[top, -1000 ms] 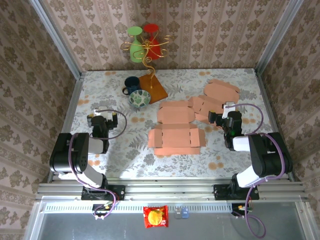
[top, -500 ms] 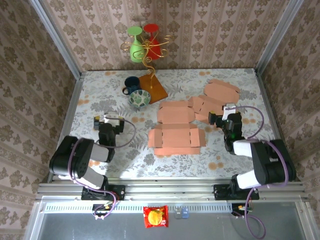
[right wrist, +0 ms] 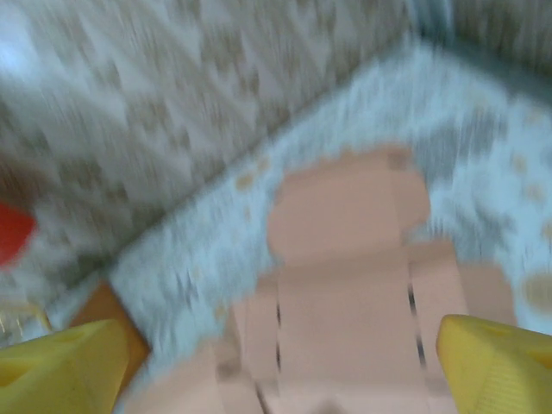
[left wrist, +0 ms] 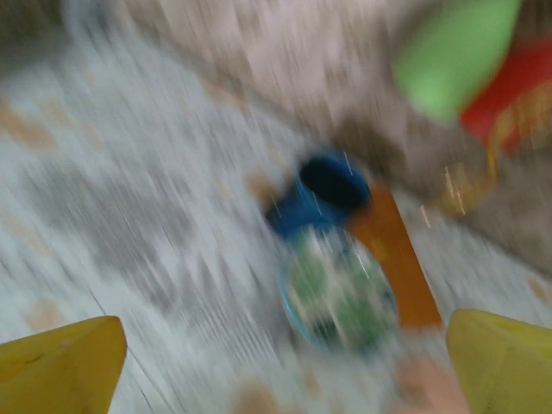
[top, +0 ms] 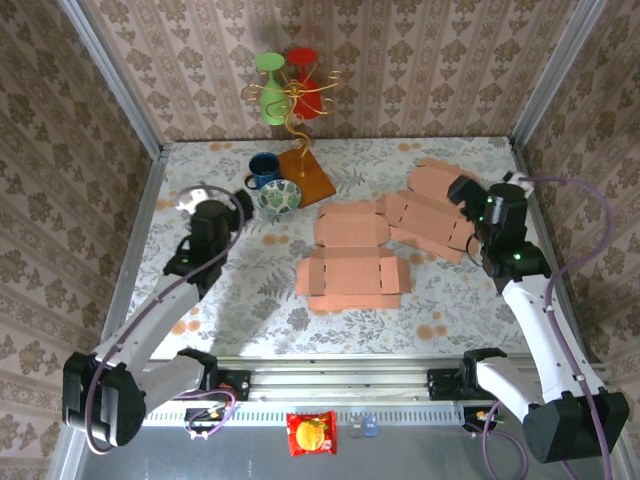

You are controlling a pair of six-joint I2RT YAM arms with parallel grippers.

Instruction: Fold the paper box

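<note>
Inventory, counted from the front of the table:

- Flat paper box blanks: two. These are the middle blank and right blank.
- Blue mug (top: 263,168): one.
- Patterned bowl (top: 279,197): one.
- Brown board (top: 312,178): one.
- Wire stand (top: 294,118): one.
- Cups on the stand: two. These are the green cup (top: 270,95) and red cup (top: 305,68).
- Snack packet (top: 311,433): one.
- Robot arms: two. These are the left arm (top: 165,300) and right arm (top: 545,310).

- The left arm (top: 150,320) stretched forward from its base, angled up and to the right.
- The left gripper (top: 210,215) pointed away from the base, its yellow fingers (left wrist: 56,362) spread wide with nothing between them.
- The right arm (top: 545,320) reached forward, leaning slightly left.
- The right gripper (top: 478,205) faced inward and left, its yellow fingertips (right wrist: 492,362) likewise parted wide and empty.
</note>
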